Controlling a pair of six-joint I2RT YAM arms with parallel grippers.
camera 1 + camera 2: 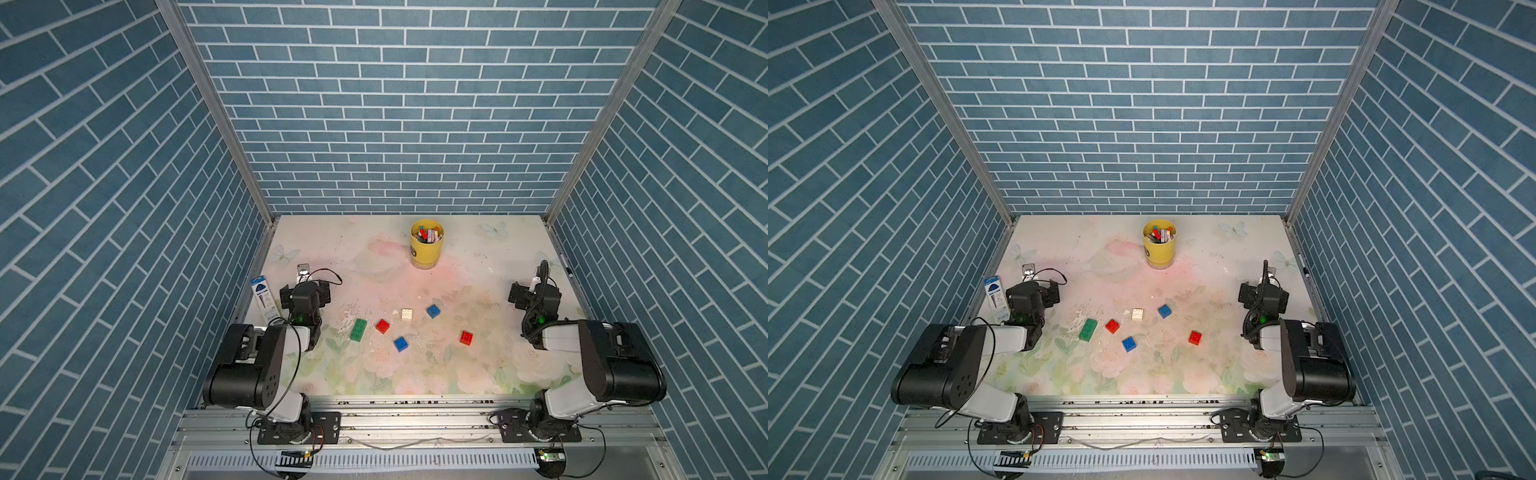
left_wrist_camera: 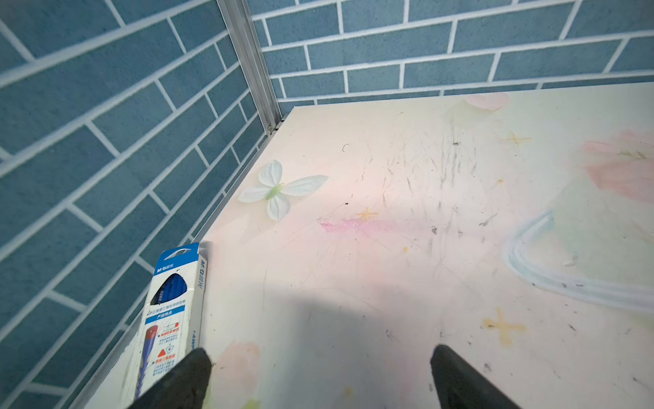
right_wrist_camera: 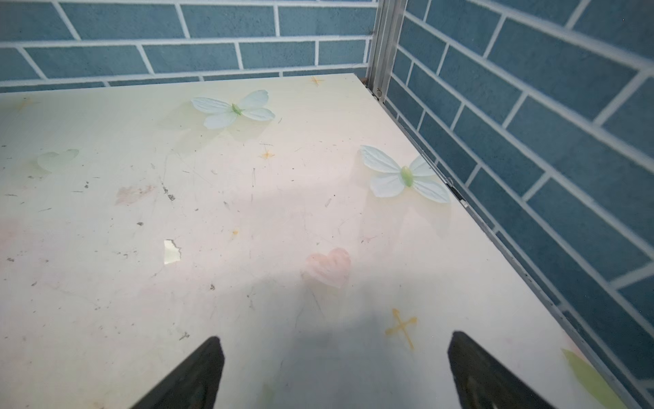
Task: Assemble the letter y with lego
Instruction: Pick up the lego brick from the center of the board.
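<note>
Blue brick-pattern walls (image 1: 395,104) shut in the table (image 1: 478,257) on three sides; a metal rail (image 1: 415,415) runs along the near edge. Left arm (image 1: 249,370) and right arm (image 1: 615,365) hug the side edges; the middle lies open. Left gripper (image 2: 320,354): fingers spread, empty, beside one pencil box (image 1: 264,298) along the left wall. Right gripper (image 3: 336,340): spread, empty, over bare table. One yellow cup (image 1: 427,243) near the back edge. Six lego bricks (image 1: 407,314) loose mid-table, none joined: one green brick (image 1: 1088,330); red brick (image 1: 1112,326) just beside it, second red brick (image 1: 1195,337) nearest the right arm; blue brick (image 1: 1164,311), second blue brick (image 1: 1129,344); one white brick (image 1: 1138,314).
</note>
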